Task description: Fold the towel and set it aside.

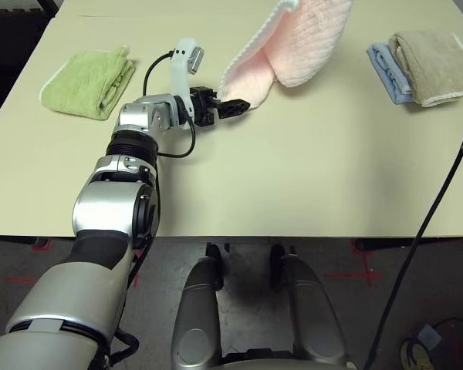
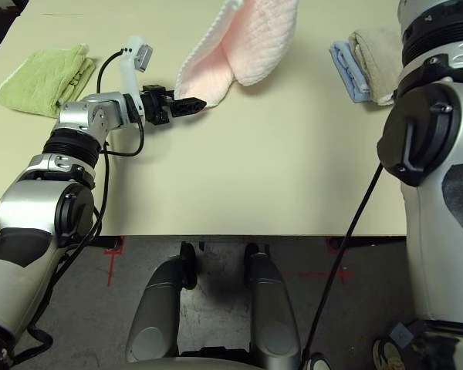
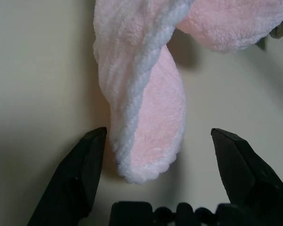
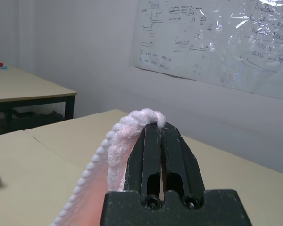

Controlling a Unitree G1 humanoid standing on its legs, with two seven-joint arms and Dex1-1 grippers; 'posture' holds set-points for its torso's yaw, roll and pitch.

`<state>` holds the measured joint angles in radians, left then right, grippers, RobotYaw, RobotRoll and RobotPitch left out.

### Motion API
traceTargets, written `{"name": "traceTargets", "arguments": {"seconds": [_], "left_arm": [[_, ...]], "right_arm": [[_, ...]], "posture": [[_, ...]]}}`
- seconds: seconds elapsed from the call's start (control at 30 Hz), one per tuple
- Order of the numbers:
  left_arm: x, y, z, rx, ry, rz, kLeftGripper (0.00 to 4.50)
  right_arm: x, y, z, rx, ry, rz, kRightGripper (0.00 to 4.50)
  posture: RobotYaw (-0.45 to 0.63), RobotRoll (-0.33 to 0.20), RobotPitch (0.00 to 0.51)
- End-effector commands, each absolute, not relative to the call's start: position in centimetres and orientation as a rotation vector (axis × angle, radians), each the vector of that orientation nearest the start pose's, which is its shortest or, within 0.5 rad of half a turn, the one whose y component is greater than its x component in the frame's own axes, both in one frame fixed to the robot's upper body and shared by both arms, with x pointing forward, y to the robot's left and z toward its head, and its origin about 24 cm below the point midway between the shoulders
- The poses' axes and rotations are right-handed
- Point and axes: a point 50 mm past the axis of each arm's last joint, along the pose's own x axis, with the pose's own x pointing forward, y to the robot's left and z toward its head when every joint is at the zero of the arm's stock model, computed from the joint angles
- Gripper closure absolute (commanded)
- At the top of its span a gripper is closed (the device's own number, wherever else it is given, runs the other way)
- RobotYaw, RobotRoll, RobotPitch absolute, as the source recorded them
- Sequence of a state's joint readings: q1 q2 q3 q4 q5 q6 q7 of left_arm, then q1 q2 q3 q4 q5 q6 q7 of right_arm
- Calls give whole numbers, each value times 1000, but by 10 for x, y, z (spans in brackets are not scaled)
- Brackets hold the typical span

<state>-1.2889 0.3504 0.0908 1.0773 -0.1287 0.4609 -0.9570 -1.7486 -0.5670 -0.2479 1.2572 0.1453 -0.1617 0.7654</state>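
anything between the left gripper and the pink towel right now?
Nothing visible. The left gripper is open, and the hanging end of the pink towel lies between its fingers, with no other thing in between. The green towel lies off to the left, clear of that gap.

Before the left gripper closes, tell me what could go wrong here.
The left gripper stands open around the pink towel's hanging corner without gripping it, so it might close on too little cloth or miss.

The right gripper is shut on just the towel's edge, which could slip free and drop the towel.
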Motion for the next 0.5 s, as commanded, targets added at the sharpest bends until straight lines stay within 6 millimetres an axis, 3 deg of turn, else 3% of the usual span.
{"name": "traceTargets", "arguments": {"seconds": [0.03, 0.27, 0.37, 0.5], "left_arm": [[406, 156, 205, -18, 322, -864, 0], [405, 160, 205, -11, 321, -848, 0], [406, 161, 205, -10, 312, -828, 614], [407, 162, 207, -15, 305, -818, 2127]], "right_arm": [[366, -198, 439, -214, -738, 531, 4471], [367, -195, 438, -208, -733, 546, 4471], [367, -194, 437, -207, -732, 550, 4500], [368, -194, 436, -206, -729, 554, 4500]], "posture": [[-28, 0, 318], [-17, 0, 315], [-17, 0, 315], [-19, 0, 314]]}}
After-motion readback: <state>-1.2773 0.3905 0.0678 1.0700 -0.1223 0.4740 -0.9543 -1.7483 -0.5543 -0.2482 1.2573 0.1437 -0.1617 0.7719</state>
